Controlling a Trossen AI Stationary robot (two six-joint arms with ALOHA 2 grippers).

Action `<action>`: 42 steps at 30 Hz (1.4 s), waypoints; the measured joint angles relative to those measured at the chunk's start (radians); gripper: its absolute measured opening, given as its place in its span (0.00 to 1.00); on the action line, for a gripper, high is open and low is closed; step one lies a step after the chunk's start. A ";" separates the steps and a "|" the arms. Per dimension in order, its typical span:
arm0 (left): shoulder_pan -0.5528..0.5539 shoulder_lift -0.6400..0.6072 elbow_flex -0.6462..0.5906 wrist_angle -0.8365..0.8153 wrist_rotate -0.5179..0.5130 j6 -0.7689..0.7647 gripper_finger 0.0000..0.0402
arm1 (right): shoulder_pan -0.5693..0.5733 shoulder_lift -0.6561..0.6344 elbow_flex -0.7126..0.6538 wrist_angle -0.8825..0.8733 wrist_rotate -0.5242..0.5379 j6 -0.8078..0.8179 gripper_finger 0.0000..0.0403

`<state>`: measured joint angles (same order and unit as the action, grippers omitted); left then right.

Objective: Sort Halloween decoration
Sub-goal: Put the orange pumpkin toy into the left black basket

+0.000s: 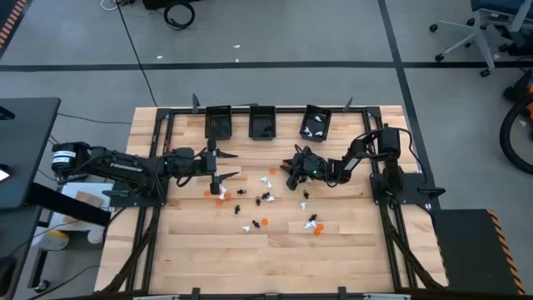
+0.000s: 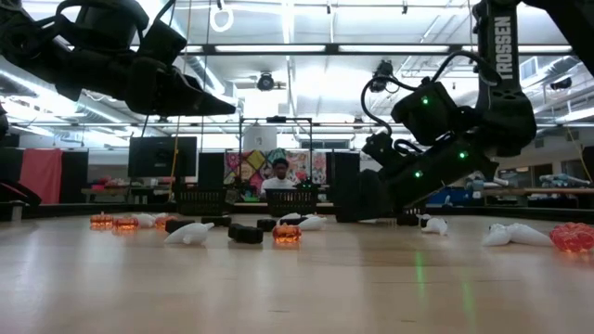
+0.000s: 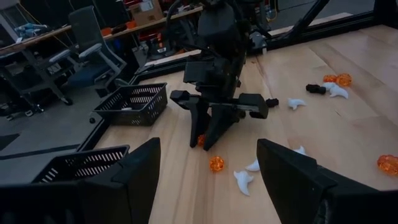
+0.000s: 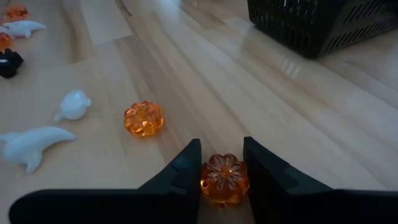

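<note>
Down at the tabletop, the right gripper [image 4: 222, 163] had its two dark fingers set on either side of an orange pumpkin trinket [image 4: 224, 178], the pads close against its sides, pumpkin and fingertips both low at the wood; whether the trinket was actually clamped or only bracketed could not be told. From above, that gripper [image 1: 293, 173] sat near the middle of the wooden table [image 1: 350, 250], just in front of the row of three black bins [image 1: 263, 122] along the far edge, the rightmost of which held some white pieces. A second orange pumpkin [image 4: 143, 119] lay just beside the first, with a small white ghost-like piece [image 4: 73, 105] and a longer white piece [image 4: 32, 144] a little farther off. The rest of the Halloween decoration [image 1: 265, 198], tiny orange, black and white trinkets, was scattered loosely over the centre of the table between the two arms, some pieces nearer the front. The left gripper [image 1: 215, 165] hovered above the board to the left of the scatter, its fingers [image 3: 140, 171] spread wide and holding nothing. In the low view a person [image 2: 280, 176] sat in the room behind the table, well beyond the work area.
</note>
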<state>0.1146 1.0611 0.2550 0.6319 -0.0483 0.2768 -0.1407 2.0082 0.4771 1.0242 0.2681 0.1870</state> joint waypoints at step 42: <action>-0.036 -0.375 0.000 -0.422 -0.398 -0.161 0.63 | -0.101 0.176 1.149 -0.868 -0.283 -0.032 0.27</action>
<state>0.0783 0.6859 0.2549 0.2098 -0.4462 0.1154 -0.2420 2.1845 1.6257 0.1558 -0.0145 0.1555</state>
